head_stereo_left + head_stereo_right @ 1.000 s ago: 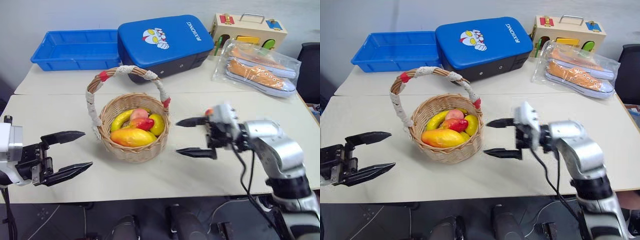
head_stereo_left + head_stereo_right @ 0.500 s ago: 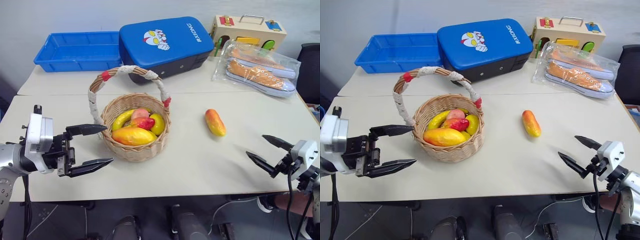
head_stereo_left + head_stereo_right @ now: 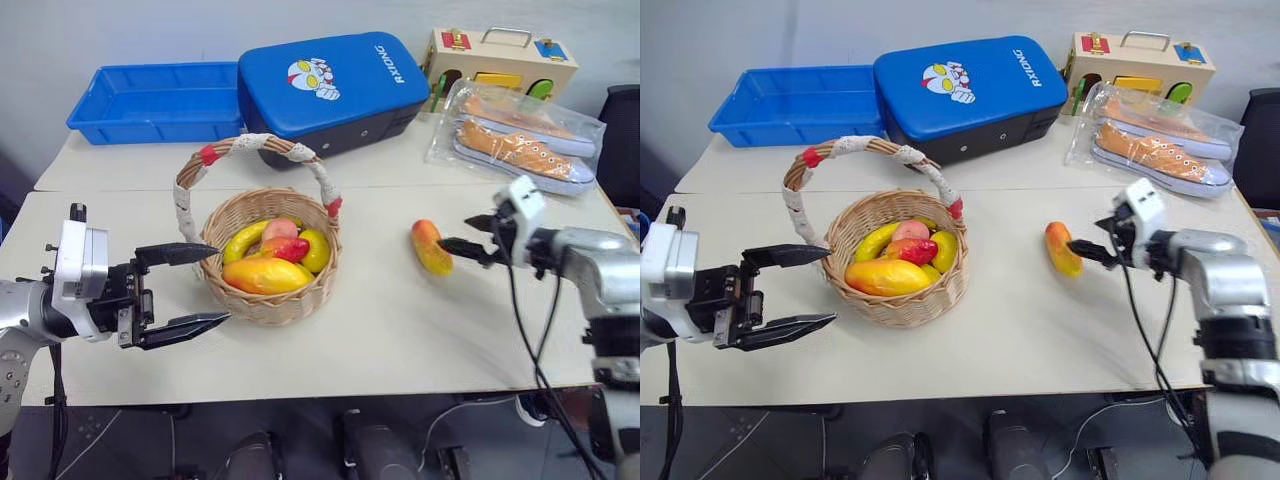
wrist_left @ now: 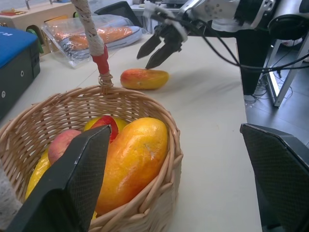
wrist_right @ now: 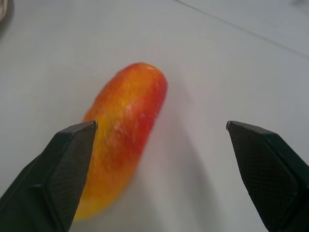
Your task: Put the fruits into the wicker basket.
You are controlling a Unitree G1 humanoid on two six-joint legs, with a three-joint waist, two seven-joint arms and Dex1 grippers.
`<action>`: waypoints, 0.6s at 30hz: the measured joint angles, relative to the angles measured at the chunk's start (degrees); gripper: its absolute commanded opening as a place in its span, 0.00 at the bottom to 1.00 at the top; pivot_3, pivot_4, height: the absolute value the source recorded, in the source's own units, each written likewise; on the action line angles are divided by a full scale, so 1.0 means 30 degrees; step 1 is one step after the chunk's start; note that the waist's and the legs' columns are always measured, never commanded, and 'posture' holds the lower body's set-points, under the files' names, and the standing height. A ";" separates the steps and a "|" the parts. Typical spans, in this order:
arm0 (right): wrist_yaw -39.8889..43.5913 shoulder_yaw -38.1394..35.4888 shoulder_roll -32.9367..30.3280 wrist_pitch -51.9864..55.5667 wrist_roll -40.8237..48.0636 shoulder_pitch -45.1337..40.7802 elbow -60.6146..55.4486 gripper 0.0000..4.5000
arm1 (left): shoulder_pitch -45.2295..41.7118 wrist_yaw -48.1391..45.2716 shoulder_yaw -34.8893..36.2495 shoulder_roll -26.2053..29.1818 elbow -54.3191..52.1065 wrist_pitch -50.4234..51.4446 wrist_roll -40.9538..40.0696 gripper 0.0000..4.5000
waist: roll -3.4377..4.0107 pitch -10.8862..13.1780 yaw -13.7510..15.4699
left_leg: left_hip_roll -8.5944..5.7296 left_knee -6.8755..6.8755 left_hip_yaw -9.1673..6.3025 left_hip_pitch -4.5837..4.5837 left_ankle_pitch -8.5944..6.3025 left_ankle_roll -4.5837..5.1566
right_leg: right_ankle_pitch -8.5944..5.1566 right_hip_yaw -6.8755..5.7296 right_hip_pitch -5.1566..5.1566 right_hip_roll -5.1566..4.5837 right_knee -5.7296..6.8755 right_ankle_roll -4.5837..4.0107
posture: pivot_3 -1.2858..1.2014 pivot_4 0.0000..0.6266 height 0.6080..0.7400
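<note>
The wicker basket [image 3: 301,298] stands left of the table's middle. It holds one mango [image 3: 265,275], a smaller red-and-yellow fruit, a peach-like fruit [image 3: 282,229], a banana and a lemon. A second mango [image 3: 430,247] lies on the table to the basket's right. My right gripper [image 3: 460,233] is open at that mango's right side, fingers pointing at it. In the right wrist view this mango [image 5: 123,130] lies in front of the left finger, not between the jaws. My left gripper [image 3: 218,285] hangs open and empty at the basket's left side, close to its wall.
At the back stand a blue plastic tray [image 3: 150,100], a blue case [image 3: 325,85], a wooden toy box [image 3: 500,60] and bagged shoes [image 3: 520,140]. Bare tabletop lies between the basket and the mango, and in front of both.
My right gripper left its place beside the basket, swung out to the table's front right edge, then came in beside the mango. The left gripper has moved a little toward the basket.
</note>
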 measured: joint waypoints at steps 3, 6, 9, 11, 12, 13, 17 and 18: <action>-0.0643 0.0142 0.0706 0.2130 0.0185 -0.1531 0.0832 0.99 | 0.0019 0.0198 -0.0010 -0.0014 -0.0141 0.0079 -0.0108 1.00 | 0.0000 0.0000 0.0048 | -0.0010 0.0056 -0.0009 -0.0171 0.0007 0.0014 | 0.0009 -0.0008 -0.0162 -0.0017 0.0076 0.0016 | 0.52 0.24 1.00; -0.1043 0.0862 0.0834 0.3281 -0.0137 -0.2197 0.1433 0.99 | 0.0126 0.0352 0.0078 -0.0014 -0.0196 0.0121 -0.0152 1.00 | 0.0000 0.0000 0.0145 | -0.0009 0.0053 -0.0007 -0.0167 0.0007 0.0013 | 0.0008 -0.0008 -0.0161 -0.0014 0.0070 0.0015 | 0.52 0.24 1.00; -0.1033 0.2461 0.0853 0.3195 -0.1102 -0.2227 0.1878 0.95 | 0.0339 0.0500 0.0166 -0.0016 -0.0659 0.0141 -0.0260 1.00 | 0.0000 0.0000 0.0077 | -0.0020 0.0061 0.0005 -0.0166 0.0009 0.0018 | 0.0009 0.0003 -0.0158 -0.0019 0.0073 0.0015 | 0.52 0.24 1.00; -0.0848 0.2864 0.0761 0.3108 -0.1373 -0.2402 0.2027 0.87 | 0.0462 0.0557 0.0326 -0.0016 -0.0754 0.0142 -0.0343 1.00 | -0.0001 -0.0001 0.0034 | -0.0024 0.0076 0.0007 -0.0149 0.0012 0.0021 | 0.0009 0.0004 -0.0146 -0.0021 0.0092 0.0015 | 0.52 0.24 1.00; -0.0736 0.2945 0.0678 0.3055 -0.1492 -0.2409 0.2064 0.78 | 0.0564 0.0569 0.0363 -0.0016 -0.0756 0.0142 -0.0354 1.00 | -0.0001 -0.0001 0.0019 | -0.0025 0.0081 0.0007 -0.0147 0.0012 0.0023 | 0.0009 0.0004 -0.0146 -0.0021 0.0102 0.0015 | 0.52 0.24 1.00; -0.0431 0.3012 0.0547 0.2925 -0.1522 -0.2376 0.2084 0.70 | 0.0796 0.0558 0.0488 -0.0016 -0.0782 0.0157 -0.0381 1.00 | -0.0001 -0.0001 0.0013 | -0.0027 0.0085 0.0008 -0.0148 0.0013 0.0024 | 0.0009 0.0005 -0.0149 -0.0022 0.0113 0.0015 | 0.52 0.24 1.00; 0.1554 0.2760 0.0172 0.1413 -0.0988 -0.1495 0.1398 0.45 | 0.1512 0.0498 0.1192 -0.0015 -0.0847 0.0228 -0.0536 1.00 | -0.0001 -0.0001 -0.0024 | -0.0024 0.0076 0.0007 -0.0146 0.0015 0.0021 | 0.0009 0.0004 -0.0153 -0.0015 0.0120 0.0016 | 0.52 0.24 1.00; 0.2407 0.2735 0.0020 0.0726 -0.0647 -0.1111 0.0816 0.44 | 0.1735 0.0470 0.1359 -0.0018 -0.0857 0.0261 -0.0575 1.00 | 0.0000 -0.0001 -0.0043 | -0.0022 0.0072 0.0008 -0.0145 0.0015 0.0021 | 0.0009 0.0004 -0.0153 -0.0013 0.0123 0.0016 | 0.52 0.24 1.00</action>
